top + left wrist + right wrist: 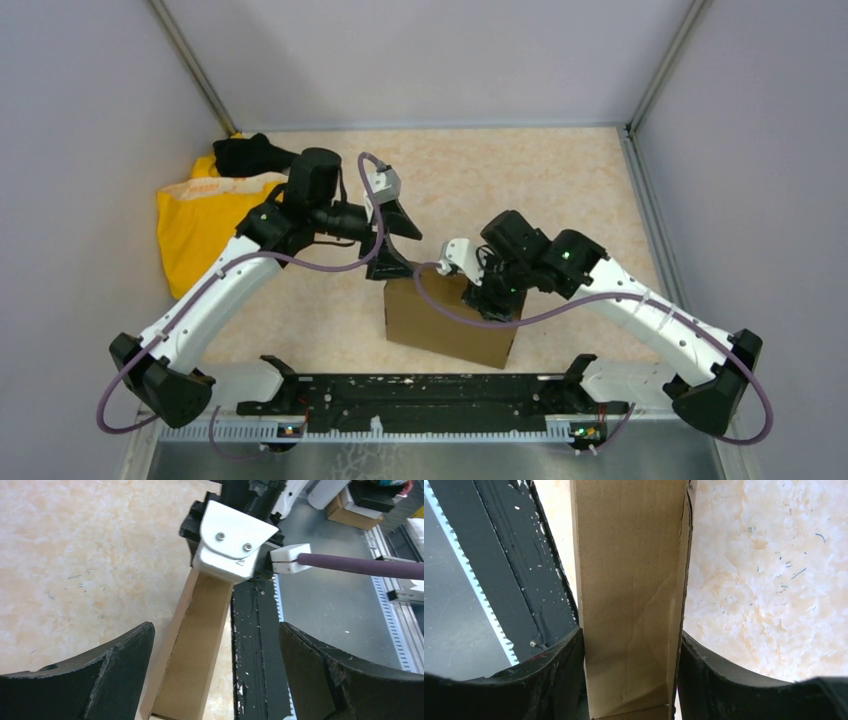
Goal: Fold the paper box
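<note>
1. Two arms meet over the box (445,325), which stands on edge on the table (520,170) in the lower centre of the top view, just above the black rail (420,392).
2. The box is a closed, shallow brown shape; its broad face is turned toward the rail and its narrow edge faces up.
3. The right gripper (490,297) comes down on the box's upper right end. In the right wrist view this gripper (631,637) has one finger pressed against each broad face, pinching the box (631,580) between them.
4. The left gripper (397,245) hangs at the box's upper left corner with its fingers spread wide. In the left wrist view this gripper (215,630) straddles the box (192,645) below without touching it.
5. A yellow cloth (195,225) lies at the left of the top view, well apart from the box, with a black item (250,155) on its upper edge.
</note>
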Available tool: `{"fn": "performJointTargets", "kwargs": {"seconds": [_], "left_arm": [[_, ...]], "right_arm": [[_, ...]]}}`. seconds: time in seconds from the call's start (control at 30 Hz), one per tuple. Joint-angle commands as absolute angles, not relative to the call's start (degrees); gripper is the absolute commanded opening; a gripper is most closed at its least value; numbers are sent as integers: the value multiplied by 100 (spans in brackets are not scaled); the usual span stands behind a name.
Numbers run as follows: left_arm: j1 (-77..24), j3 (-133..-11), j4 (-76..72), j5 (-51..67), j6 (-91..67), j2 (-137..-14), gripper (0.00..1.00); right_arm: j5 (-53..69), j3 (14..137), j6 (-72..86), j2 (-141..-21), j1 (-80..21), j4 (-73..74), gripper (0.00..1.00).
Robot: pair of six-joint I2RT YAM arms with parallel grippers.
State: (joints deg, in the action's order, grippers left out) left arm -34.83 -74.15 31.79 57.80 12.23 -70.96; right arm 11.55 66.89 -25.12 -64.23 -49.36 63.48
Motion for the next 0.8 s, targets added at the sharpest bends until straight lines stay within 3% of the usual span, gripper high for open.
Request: {"fn": "performJointTargets", "kwargs": {"seconds": [0.0, 0.27, 0.63, 0.77], "left_arm": [[-3326, -7671, 3107, 5073, 1177, -7011, 99], [-3191, -7494, 3125, 2678, 483, -6370, 99], [-3193, -6164, 2705, 2312, 24, -5445, 97], [-3199, -5869, 2540, 1374, -106, -5375, 91]], "right_arm": [[921, 6566, -2372, -6282, -4939, 6436, 35], [-172, 6429, -2381, -6224, -4941, 5925, 33], [-734, 6197, -2757, -6178, -4939, 5423, 34], [-543, 6198, -2978, -6240, -4944, 5378, 34]]}}
